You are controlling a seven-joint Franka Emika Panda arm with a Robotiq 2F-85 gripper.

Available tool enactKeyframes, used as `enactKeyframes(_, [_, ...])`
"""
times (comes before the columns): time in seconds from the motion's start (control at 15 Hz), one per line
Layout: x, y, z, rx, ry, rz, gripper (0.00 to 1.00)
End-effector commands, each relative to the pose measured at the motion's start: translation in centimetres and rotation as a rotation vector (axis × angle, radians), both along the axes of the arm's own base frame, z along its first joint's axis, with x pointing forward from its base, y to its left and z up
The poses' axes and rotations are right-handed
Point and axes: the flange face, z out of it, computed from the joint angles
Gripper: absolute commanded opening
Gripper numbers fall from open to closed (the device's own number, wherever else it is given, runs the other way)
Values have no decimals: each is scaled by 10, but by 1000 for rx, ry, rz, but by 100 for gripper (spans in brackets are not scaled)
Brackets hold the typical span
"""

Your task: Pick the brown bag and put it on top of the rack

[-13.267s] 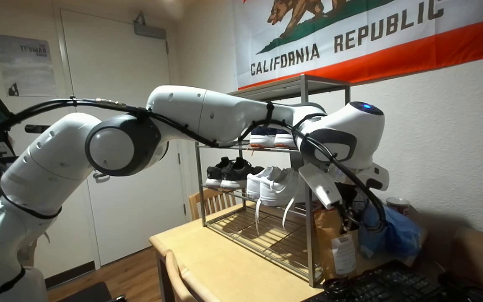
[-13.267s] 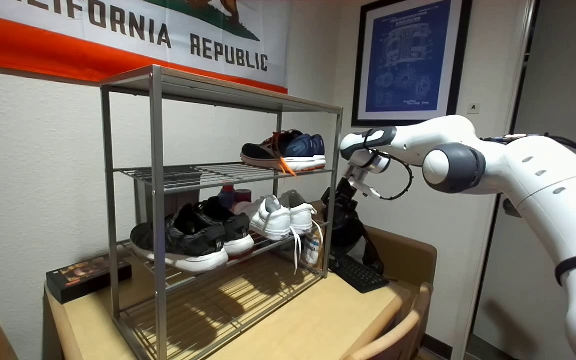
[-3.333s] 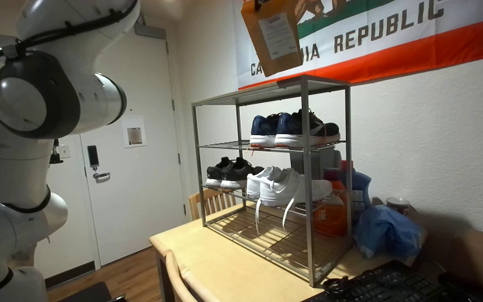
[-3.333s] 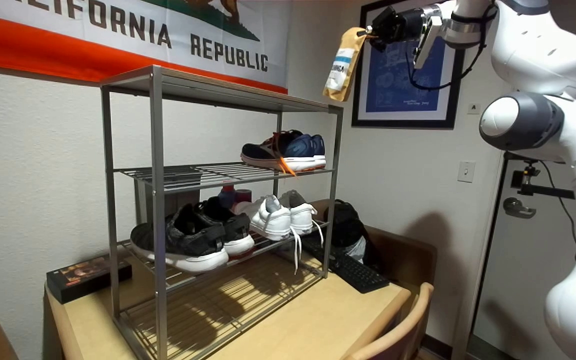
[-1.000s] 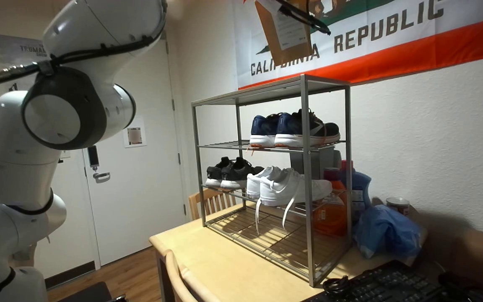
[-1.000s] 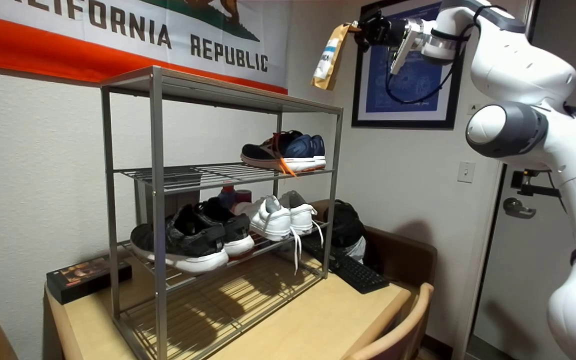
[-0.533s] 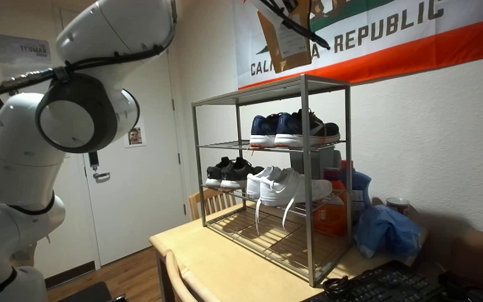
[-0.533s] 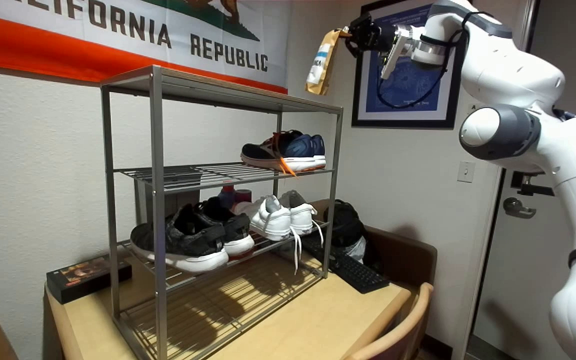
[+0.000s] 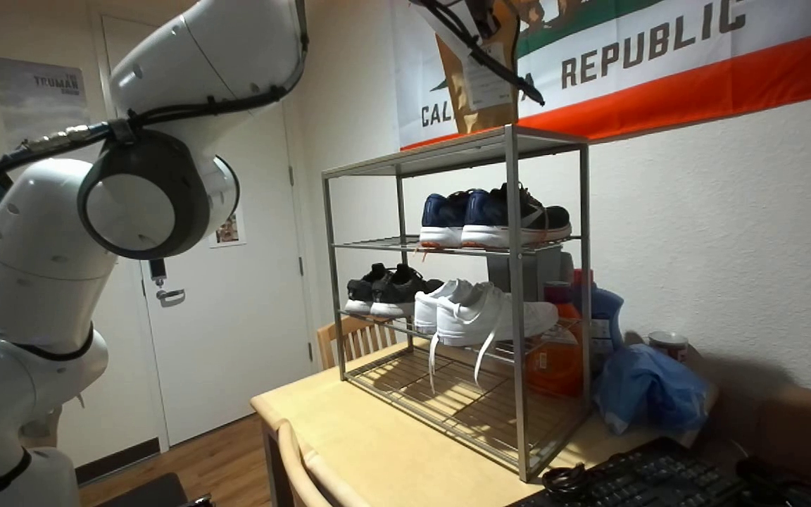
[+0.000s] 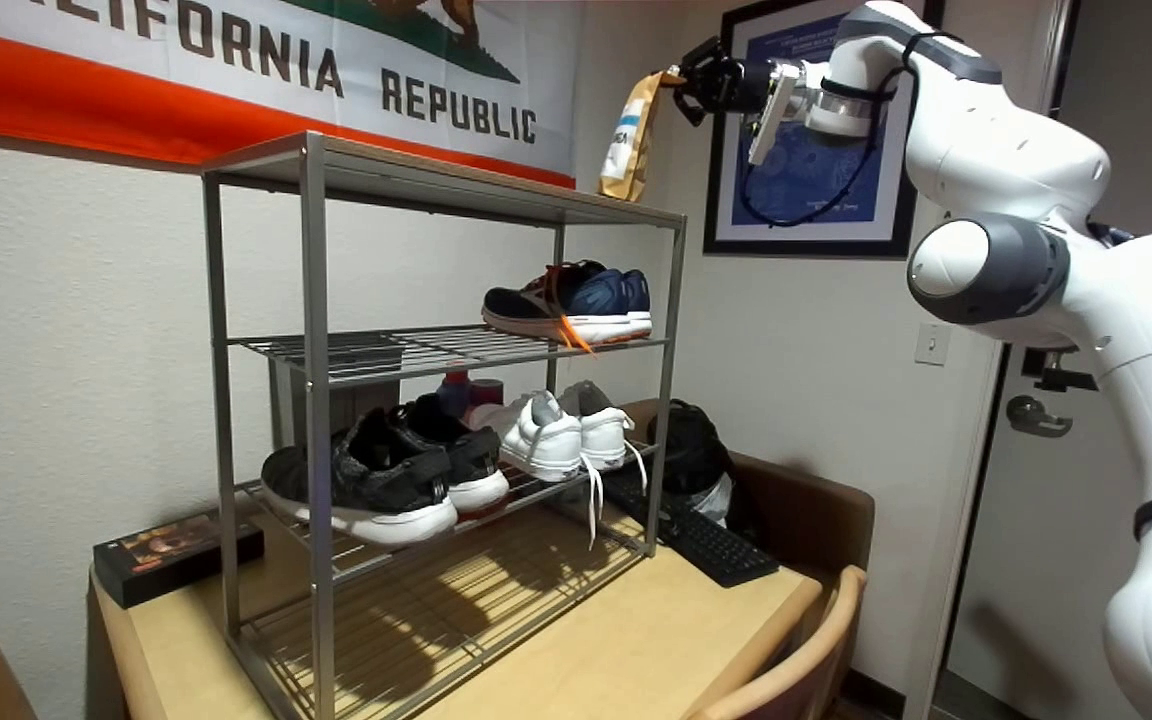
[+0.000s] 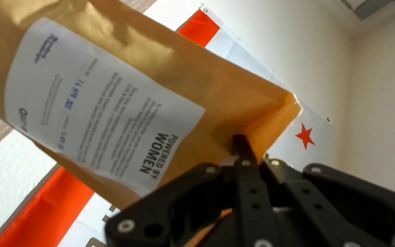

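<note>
Wall (image 10: 66,300) and flag (image 10: 356,100) are behind the rack (image 10: 314,270), and the gripper (image 10: 674,79) pinches the brown bag (image 10: 633,140), its bottom at the rack's top.

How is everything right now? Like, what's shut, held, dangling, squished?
Rack, upright on the table.
Brown bag, held, tilted, at the rack's top; resting there or not, can't tell.
Tool, shut on the brown bag's top.
White shoes, laces dangling.
Blue bag, crumpled.
Door, looks shut.
Flag, hung up.
</note>
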Motion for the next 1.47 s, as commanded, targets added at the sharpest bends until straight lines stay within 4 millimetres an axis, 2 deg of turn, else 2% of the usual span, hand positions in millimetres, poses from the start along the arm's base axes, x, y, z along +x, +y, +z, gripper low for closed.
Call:
enactKeyframes(0.0, [-2,3,10,17,17,-43,1])
enactKeyframes(0.8, [1,2,7,-11,85,-106,1])
enactKeyframes(0.93, [2,6,7,-22,90,-105,19])
enactKeyframes(1.0, [2,6,8,-25,95,-113,35])
enactKeyframes(1.4, [1,8,12,-30,119,-143,81])
